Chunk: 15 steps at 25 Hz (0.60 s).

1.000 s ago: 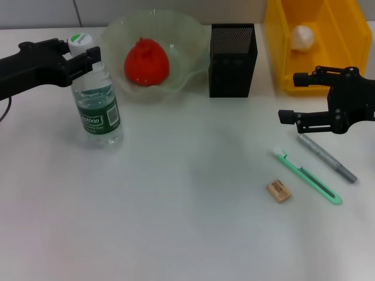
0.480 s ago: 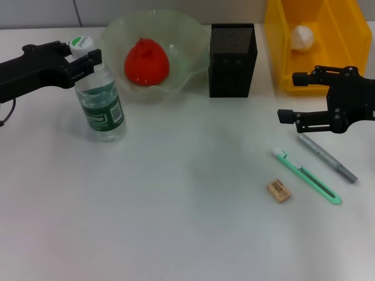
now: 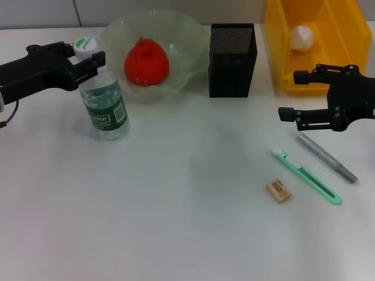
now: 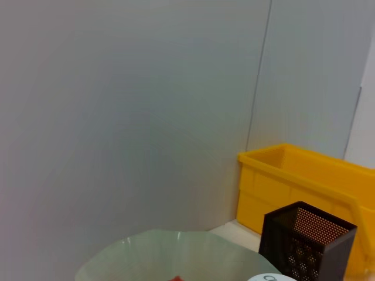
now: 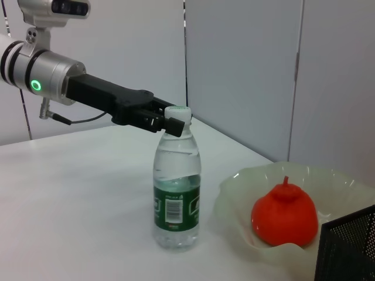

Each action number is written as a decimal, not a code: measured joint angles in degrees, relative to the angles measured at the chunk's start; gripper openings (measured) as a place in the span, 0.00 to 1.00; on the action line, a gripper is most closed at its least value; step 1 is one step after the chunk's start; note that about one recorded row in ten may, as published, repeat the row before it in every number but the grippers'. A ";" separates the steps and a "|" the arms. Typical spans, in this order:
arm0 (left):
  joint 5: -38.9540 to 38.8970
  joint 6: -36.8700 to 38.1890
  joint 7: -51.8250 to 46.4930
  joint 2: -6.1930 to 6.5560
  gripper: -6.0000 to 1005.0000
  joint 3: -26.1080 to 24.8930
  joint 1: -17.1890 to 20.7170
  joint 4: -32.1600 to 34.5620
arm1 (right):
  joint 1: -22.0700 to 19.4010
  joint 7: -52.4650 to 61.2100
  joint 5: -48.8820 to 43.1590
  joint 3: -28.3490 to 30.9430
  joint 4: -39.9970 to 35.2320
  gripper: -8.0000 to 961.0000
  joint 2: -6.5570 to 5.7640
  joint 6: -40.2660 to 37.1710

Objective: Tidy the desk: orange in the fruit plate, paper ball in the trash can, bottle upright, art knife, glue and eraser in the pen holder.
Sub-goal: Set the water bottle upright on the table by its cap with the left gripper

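So the left claw (image 3: 88, 58) is in the upper left of the head frame, clenched on the neck of the bottle (image 3: 104, 104) just under its white cap (image 3: 85, 44). The bottle stands on the tabletop (image 3: 176, 222) pretty much upright, maybe leaning a touch, with the green label facing the camera. The right wrist view shows the same thing from the side: bottle (image 5: 177, 193) on its base, the left claw (image 5: 167, 122) pinching it right below the cap.

Just right of the bottle is the fruit plate (image 3: 184, 35), a frosted wavy bowl at the top middle, and the orange (image 3: 146, 61) sits inside it. Next to that is the black mesh pen holder (image 3: 232, 60). The yellow trash can (image 3: 281, 35) is in the upper right corner with the paper ball (image 3: 302, 37) lying in it.

The right claw (image 3: 290, 96) hangs at the right edge in front of the bin, fingers spread apart, gripping nothing. Below it in the lower right part of the frame lie the grey glue (image 3: 327, 158) stick, the green art knife (image 3: 306, 176) just beside it, and the little tan eraser (image 3: 278, 191) near the knife's left side. All three are flat on the tabletop, clear of the claw, the glue being the closest
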 joint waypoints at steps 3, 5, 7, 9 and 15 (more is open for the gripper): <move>-0.22 0.07 1.30 -0.07 0.45 0.31 -0.10 -0.40 | 0.08 0.00 0.00 0.00 0.00 0.88 0.00 0.03; -0.36 0.14 1.63 -0.10 0.45 0.33 -0.20 -0.78 | 0.12 0.00 0.00 0.00 0.05 0.88 0.00 0.04; -0.38 0.16 1.77 -0.11 0.45 0.34 -0.48 -1.32 | 0.17 0.00 0.00 0.00 0.20 0.88 0.00 0.06; -0.40 0.17 2.02 -0.10 0.45 0.34 -0.65 -1.71 | 0.18 0.00 0.00 0.00 0.41 0.88 0.00 0.15; -1.06 0.26 2.44 -0.06 0.45 0.06 -0.42 -1.86 | 0.18 0.00 0.00 0.00 0.53 0.88 0.00 0.25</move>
